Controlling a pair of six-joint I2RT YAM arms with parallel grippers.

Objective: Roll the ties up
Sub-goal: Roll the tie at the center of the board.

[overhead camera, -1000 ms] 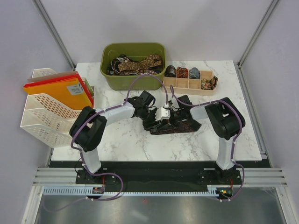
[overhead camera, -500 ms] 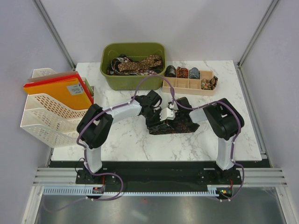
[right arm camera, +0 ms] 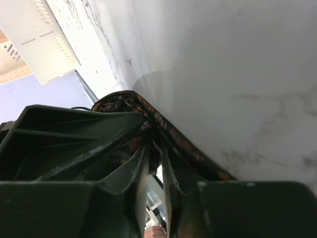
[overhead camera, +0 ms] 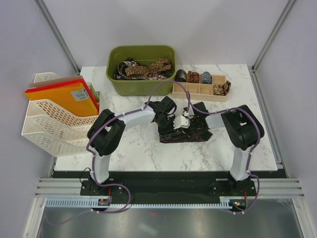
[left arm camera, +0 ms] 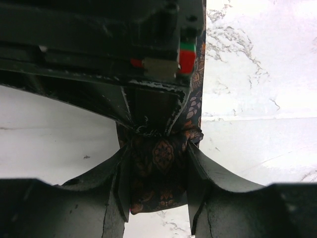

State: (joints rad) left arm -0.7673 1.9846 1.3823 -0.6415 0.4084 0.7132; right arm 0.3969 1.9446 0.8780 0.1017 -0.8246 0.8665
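Your left pincer [left arm camera: 157, 159] is clamped on the tie [overhead camera: 199, 133]. A fold of the dark brown, orange-figured cloth fills the gap and presses against both fingers [left arm camera: 198, 173]. From that fold the strip runs straight ahead of the pincer, passing under your right pincer [right arm camera: 154, 147], which comes in from the opposite side.

The right pincer's fingers stand a narrow slit apart with their tips buried in the cloth. You cannot tell whether they pinch it or merely rest in it.

From above, the tie lies under both pincers where they meet. Its long axis runs roughly side to side, and most of its length spreads to the right of the pincers. Which end is the wide one cannot be made out.

Under the pincers is a white marble-patterned table [overhead camera: 129, 148].

- Beyond them, at the far edge, is a green bin [overhead camera: 115, 84] holding loose ties [overhead camera: 148, 67].
- Right of the bin is a wooden tray [overhead camera: 198, 95] split into compartments, with rolls [overhead camera: 193, 77] set in them.
- Well to the left of your left pincer, a white perforated rack [overhead camera: 47, 130] holds orange and red folders [overhead camera: 64, 96].

Plain grey walls [overhead camera: 163, 25] close in the back and both sides.
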